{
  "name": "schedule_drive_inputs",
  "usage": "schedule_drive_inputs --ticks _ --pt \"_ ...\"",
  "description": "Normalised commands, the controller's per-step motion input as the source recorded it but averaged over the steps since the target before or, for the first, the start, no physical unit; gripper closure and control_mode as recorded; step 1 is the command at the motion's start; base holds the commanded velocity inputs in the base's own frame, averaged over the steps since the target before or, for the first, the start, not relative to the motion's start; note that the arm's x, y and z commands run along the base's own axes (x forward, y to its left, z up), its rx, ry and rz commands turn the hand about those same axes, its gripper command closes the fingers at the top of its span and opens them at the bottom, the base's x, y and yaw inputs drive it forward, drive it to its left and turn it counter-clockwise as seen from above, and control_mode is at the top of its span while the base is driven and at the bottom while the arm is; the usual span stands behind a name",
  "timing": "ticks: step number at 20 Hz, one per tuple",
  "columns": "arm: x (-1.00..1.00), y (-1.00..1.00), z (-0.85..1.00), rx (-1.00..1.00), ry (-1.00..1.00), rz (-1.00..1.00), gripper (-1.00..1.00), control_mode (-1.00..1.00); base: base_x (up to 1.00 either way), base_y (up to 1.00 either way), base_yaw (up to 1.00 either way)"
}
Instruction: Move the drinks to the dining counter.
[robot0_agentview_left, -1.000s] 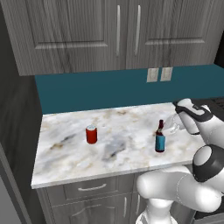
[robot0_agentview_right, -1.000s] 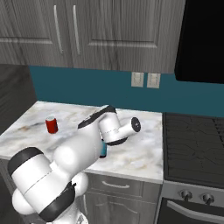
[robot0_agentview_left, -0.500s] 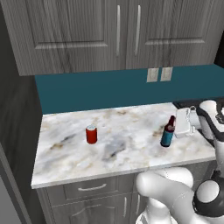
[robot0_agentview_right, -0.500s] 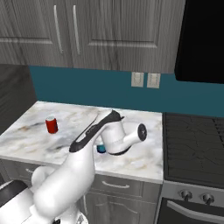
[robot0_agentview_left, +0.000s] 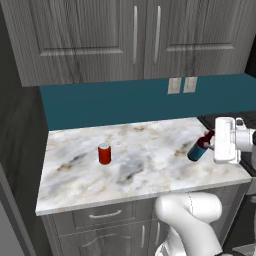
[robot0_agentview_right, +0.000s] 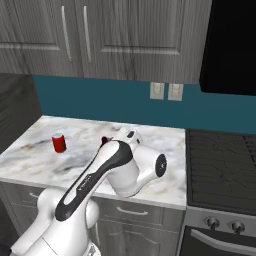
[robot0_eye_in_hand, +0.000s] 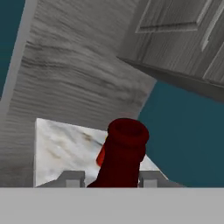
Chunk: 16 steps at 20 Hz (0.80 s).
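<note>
Hand view has the bottle (robot0_eye_in_hand: 122, 153) rising by its red neck between the 2 fingertips (robot0_eye_in_hand: 72, 178) of the gripper (robot0_eye_in_hand: 111, 180), jaws apparently closed on it, so carrying seems underway; next it needs transport to the dining counter, can (robot0_agentview_left: 104, 153) far beyond the jaws.

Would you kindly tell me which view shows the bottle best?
The left base view: the tilted bottle shows neck to base beside the gripper. The hand view shows its red neck between the jaws; the right base view only a red sliver.

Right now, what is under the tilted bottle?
The bottle hangs tilted in the gripper over the marble counter. Whether its base touches the counter cannot be told.
</note>
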Motion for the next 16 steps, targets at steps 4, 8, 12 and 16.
schedule_drive_inputs --ticks 4,8,12,16 --pt "-0.49 0.23 0.20 -0.04 -0.20 0.06 1.00 -1.00 0.00 0.00 0.00" --pt "-0.32 0.18 0.03 -0.04 -0.12 0.03 1.00 -1.00 0.00 0.00 0.00" --pt "-0.04 0.05 0.00 -0.01 -0.01 0.01 1.00 -1.00 0.00 0.00 0.00" --pt "0.00 0.00 0.00 0.00 0.00 0.00 1.00 1.00 0.00 0.00 0.00"
